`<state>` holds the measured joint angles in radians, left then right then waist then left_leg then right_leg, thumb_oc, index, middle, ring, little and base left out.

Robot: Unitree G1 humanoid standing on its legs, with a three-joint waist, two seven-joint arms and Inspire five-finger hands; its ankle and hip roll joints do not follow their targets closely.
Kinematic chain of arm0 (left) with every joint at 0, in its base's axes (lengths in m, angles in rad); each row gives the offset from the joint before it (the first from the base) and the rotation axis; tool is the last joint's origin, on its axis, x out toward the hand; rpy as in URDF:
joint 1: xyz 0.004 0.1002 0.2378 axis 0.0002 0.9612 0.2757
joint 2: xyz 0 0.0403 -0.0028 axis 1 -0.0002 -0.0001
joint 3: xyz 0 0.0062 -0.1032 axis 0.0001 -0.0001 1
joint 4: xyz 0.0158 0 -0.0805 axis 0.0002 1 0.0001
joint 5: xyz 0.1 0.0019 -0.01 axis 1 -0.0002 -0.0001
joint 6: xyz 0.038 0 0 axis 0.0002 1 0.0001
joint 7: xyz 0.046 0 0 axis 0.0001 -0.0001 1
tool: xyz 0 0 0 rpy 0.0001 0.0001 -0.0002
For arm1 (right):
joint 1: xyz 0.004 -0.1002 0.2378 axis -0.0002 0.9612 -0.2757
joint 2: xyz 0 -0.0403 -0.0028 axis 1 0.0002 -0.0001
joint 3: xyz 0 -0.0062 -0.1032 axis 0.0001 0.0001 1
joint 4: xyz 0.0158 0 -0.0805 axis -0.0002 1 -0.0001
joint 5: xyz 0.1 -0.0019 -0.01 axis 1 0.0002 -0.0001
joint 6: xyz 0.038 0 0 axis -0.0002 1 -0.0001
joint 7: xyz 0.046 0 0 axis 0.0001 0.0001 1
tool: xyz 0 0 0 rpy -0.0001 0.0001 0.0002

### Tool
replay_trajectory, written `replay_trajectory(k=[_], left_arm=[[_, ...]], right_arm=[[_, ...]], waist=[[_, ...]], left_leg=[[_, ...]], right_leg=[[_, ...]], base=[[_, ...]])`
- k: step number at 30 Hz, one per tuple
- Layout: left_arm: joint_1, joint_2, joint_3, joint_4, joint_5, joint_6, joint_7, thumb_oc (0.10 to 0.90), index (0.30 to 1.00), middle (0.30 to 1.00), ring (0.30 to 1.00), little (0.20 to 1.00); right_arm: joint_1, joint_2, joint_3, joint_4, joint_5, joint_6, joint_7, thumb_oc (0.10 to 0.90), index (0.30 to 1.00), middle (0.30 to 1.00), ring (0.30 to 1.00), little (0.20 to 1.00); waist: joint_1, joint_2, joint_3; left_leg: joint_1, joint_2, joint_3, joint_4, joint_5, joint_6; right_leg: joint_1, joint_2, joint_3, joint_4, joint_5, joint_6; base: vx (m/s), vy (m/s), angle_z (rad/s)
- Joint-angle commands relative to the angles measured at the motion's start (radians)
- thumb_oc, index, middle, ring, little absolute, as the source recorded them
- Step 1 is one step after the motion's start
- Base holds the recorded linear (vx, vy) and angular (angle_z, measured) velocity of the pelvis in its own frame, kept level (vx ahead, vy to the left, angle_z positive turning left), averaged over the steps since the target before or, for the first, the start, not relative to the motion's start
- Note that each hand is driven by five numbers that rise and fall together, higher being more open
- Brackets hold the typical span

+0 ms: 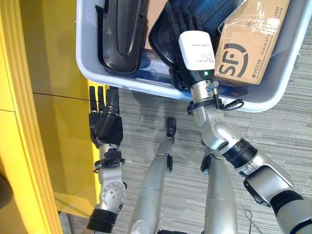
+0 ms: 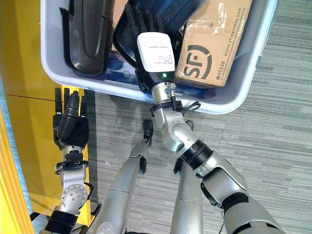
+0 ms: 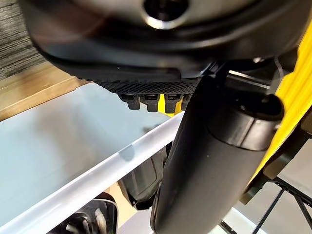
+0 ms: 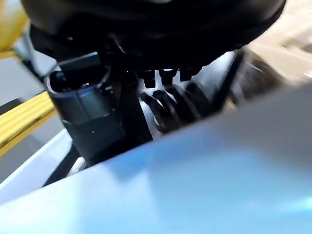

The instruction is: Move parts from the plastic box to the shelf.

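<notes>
The pale blue plastic box [image 1: 126,80] stands on a wooden support ahead. Inside it are a long black moulded part [image 1: 119,34] on the left, a second black part [image 1: 161,36] in the middle and a cardboard box [image 1: 248,44] on the right. My right hand [image 1: 184,22], with a white cover behind it, reaches over the near rim; its fingers lie stretched out on the middle black part. My left hand [image 1: 107,126] hangs open outside the box, just below its near rim [image 3: 63,146], beside the yellow shelf [image 1: 53,136]. It holds nothing.
The yellow shelf frame runs along the left side, close to my left hand. Grey striped flooring [image 1: 273,126] spreads to the right of the box. The box's near wall [image 4: 219,175] stands between my right wrist and the parts.
</notes>
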<state>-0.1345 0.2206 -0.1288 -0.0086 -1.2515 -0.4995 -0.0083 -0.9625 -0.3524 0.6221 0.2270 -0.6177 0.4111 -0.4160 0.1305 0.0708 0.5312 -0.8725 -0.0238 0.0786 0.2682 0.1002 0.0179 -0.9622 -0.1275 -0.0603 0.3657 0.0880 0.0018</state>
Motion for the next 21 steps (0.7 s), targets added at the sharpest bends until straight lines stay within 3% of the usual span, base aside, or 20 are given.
replay_trajectory(k=[1, 10, 11, 12, 16, 17, 18, 19, 21], left_arm=[[0.044, 0.047, 0.024, -0.141, 0.013, -0.053, -0.057, 0.900, 1.000, 1.000, 1.000, 1.000], [0.045, 0.056, 0.014, -0.142, -0.006, -0.052, -0.053, 0.900, 1.000, 1.000, 1.000, 1.000], [0.035, 0.055, 0.018, -0.144, -0.007, -0.054, -0.054, 0.900, 1.000, 1.000, 1.000, 1.000], [0.049, 0.050, 0.010, -0.140, -0.008, -0.060, -0.060, 0.900, 1.000, 1.000, 1.000, 1.000], [0.049, 0.049, 0.010, -0.142, -0.013, -0.069, -0.069, 0.900, 1.000, 1.000, 1.000, 1.000], [0.037, 0.048, 0.017, -0.147, -0.014, -0.071, -0.070, 0.900, 1.000, 1.000, 1.000, 1.000], [0.051, 0.049, 0.011, -0.148, -0.029, -0.071, -0.073, 0.900, 1.000, 1.000, 1.000, 1.000], [0.039, 0.048, 0.018, -0.151, -0.030, -0.073, -0.074, 0.900, 1.000, 1.000, 1.000, 1.000], [0.051, 0.049, 0.013, -0.149, -0.024, -0.067, -0.077, 0.900, 1.000, 1.000, 1.000, 1.000]], right_arm=[[0.054, -0.061, -0.021, 0.115, 0.053, 0.091, 0.030, 0.400, 0.300, 0.300, 0.300, 0.300], [0.042, -0.084, -0.021, 0.152, 0.002, 0.106, 0.083, 0.400, 0.300, 0.300, 0.300, 0.300], [0.032, -0.087, -0.021, 0.150, -0.001, 0.109, 0.084, 0.400, 0.300, 0.300, 0.300, 0.300], [0.046, -0.087, -0.016, 0.153, -0.004, 0.119, 0.091, 0.400, 0.300, 0.300, 0.300, 0.300], [0.046, -0.091, -0.012, 0.159, -0.024, 0.117, 0.083, 0.400, 0.300, 0.300, 0.300, 0.300], [0.031, -0.096, -0.014, 0.156, -0.031, 0.119, 0.084, 0.400, 0.300, 0.300, 0.300, 0.300], [0.044, -0.098, -0.012, 0.163, -0.047, 0.119, 0.085, 0.400, 0.300, 0.300, 0.300, 0.300], [0.029, -0.101, -0.012, 0.161, -0.051, 0.121, 0.087, 0.400, 0.300, 0.300, 0.300, 0.300], [0.038, -0.098, -0.003, 0.172, -0.054, 0.124, 0.083, 0.400, 0.300, 0.300, 0.300, 0.300]], waist=[[-0.014, 0.093, -0.011], [-0.011, 0.111, -0.011], [-0.013, 0.112, -0.011], [-0.011, 0.116, -0.011], [-0.013, 0.120, -0.011], [-0.016, 0.121, -0.011], [-0.014, 0.125, -0.011], [-0.016, 0.126, -0.011], [-0.013, 0.129, -0.011]], left_leg=[[-0.074, -0.019, -0.085, 0.137, -0.132, 0.006], [-0.097, -0.023, -0.082, 0.184, -0.164, 0.006], [-0.122, -0.024, -0.076, 0.181, -0.144, 0.010], [-0.092, -0.022, -0.080, 0.182, -0.169, 0.005], [-0.092, -0.020, -0.076, 0.177, -0.167, 0.004], [-0.122, -0.021, -0.070, 0.172, -0.141, 0.008], [-0.089, -0.021, -0.074, 0.174, -0.165, 0.002], [-0.119, -0.021, -0.068, 0.170, -0.140, 0.008], [-0.088, -0.020, -0.071, 0.173, -0.165, 0.001]], right_leg=[[0.039, -0.062, 0.029, -0.058, -0.054, 0.079], [-0.002, -0.056, 0.043, 0.005, -0.090, 0.082], [-0.024, -0.058, 0.036, 0.000, -0.071, 0.077], [-0.001, -0.055, 0.046, 0.008, -0.098, 0.082], [-0.004, -0.056, 0.049, 0.005, -0.097, 0.082], [-0.030, -0.059, 0.042, -0.006, -0.071, 0.077], [-0.004, -0.058, 0.050, 0.000, -0.095, 0.083], [-0.030, -0.061, 0.043, -0.009, -0.070, 0.078], [-0.005, -0.059, 0.052, -0.001, -0.093, 0.084]], base=[[0.00, 0.000, 0.00], [0.00, -0.001, 0.01], [0.03, 0.014, 0.00], [0.00, 0.000, 0.00], [-0.02, 0.007, -0.03], [-0.03, 0.010, 0.00], [-0.07, 0.008, 0.01], [0.00, 0.000, 0.00], [0.00, 0.000, 0.00]])
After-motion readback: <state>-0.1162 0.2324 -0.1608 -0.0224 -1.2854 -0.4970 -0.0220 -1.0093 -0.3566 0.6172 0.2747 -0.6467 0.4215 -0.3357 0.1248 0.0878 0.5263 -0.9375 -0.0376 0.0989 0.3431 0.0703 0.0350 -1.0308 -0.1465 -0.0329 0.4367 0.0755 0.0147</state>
